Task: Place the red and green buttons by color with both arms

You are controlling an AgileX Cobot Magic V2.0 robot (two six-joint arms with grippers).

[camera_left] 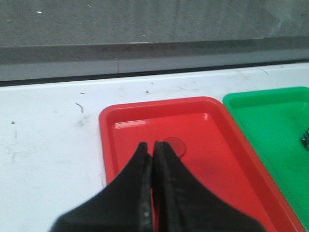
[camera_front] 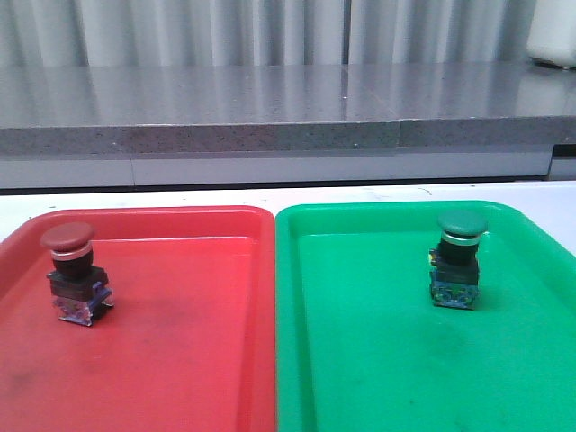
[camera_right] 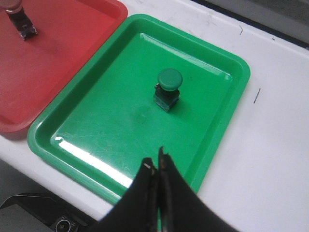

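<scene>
The red button stands upright in the left part of the red tray. The green button stands upright in the far right part of the green tray. Neither gripper shows in the front view. In the left wrist view my left gripper is shut and empty above the red tray, with the red cap just beyond its tips. In the right wrist view my right gripper is shut and empty over the green tray's rim, apart from the green button. The red button shows at that view's corner.
The two trays lie side by side, touching, on a white table. A grey stone ledge runs along the back. White table surface lies beside the green tray. A dark device sits below the table's near edge.
</scene>
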